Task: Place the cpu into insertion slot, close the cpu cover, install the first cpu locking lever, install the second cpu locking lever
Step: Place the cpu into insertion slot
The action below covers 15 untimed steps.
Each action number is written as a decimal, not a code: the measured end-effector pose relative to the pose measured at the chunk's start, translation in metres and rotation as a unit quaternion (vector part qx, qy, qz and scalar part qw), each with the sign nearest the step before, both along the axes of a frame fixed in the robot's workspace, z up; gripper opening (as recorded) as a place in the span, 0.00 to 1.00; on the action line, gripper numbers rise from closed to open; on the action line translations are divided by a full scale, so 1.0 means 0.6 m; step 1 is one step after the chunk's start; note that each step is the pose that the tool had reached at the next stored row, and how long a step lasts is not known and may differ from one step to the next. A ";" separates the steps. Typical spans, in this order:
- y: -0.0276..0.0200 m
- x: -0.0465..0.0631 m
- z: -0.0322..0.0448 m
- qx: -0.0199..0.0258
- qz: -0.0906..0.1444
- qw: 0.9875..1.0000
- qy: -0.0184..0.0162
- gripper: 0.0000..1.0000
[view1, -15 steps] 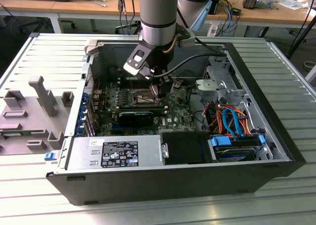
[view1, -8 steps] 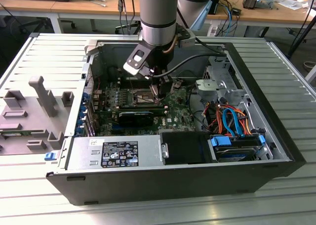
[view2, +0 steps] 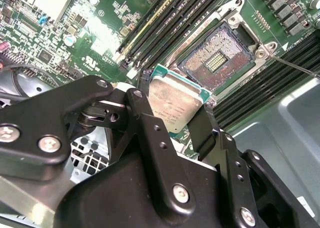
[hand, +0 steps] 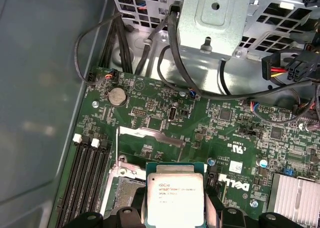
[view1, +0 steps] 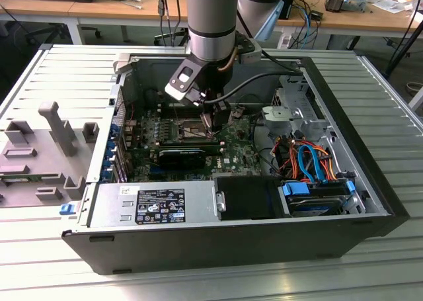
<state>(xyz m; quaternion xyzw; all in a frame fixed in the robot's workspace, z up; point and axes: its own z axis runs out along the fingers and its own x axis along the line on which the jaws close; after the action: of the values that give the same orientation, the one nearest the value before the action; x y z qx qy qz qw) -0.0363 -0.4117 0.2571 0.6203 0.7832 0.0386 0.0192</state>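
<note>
The gripper (view2: 170,117) was closed to the chip's width, its two black fingers (view2: 145,123) clamping the one cpu (view2: 176,101) by opposite edges. The cpu hung just beside the single insertion slot (view2: 217,62), not seated, and the slot's pin field lay bare. In the first wrist view the cpu (hand: 175,200) hid part of the slot and its near edge was cut off; the cpu cover (hand: 145,133) stood raised beyond it, and two white memory clips (hand: 91,142) showed. In the exterior view the gripper (view1: 210,121) made the chip hard to make out; the power supply (view1: 158,205) lay at seven o'clock from it and one blue hard-drive caddy (view1: 310,190) at four o'clock.
</note>
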 end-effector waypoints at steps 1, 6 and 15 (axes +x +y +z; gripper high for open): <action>0.0000 0.000 0.000 0.000 -0.001 1.000 0.000 0.55; 0.0000 0.000 0.000 -0.001 -0.017 1.000 0.000 0.55; 0.0000 0.000 -0.001 -0.001 -0.035 0.999 0.000 0.55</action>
<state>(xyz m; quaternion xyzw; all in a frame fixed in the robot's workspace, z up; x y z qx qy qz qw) -0.0363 -0.4117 0.2568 0.6473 0.7610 0.0369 0.0213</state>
